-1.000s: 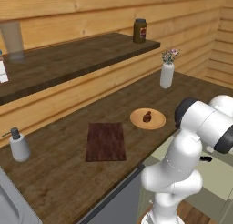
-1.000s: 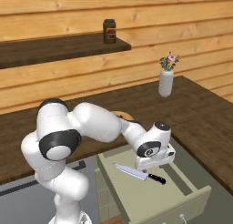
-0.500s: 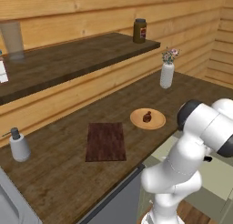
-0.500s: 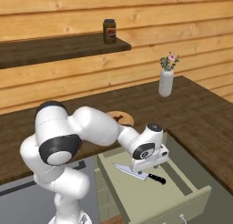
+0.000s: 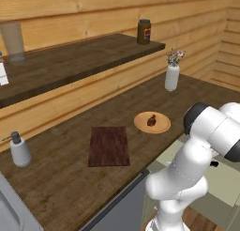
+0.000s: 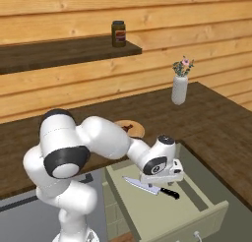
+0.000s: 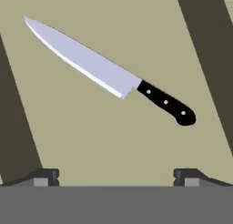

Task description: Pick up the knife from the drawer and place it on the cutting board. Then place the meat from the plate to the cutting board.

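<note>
The first step is in hand: the gripper [image 6: 158, 181] hovers with fingers [image 7: 43, 176] apart over the silver-bladed, black-handled knife [image 7: 109, 73] lying mid-frame in the open pale grey-green drawer [image 6: 147, 214], and next must descend onto it.

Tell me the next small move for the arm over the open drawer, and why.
Probably lower the open gripper toward the black handle of the knife. The knife lies flat and untouched in the drawer, and the fingertips are spread wide with nothing between them.
</note>
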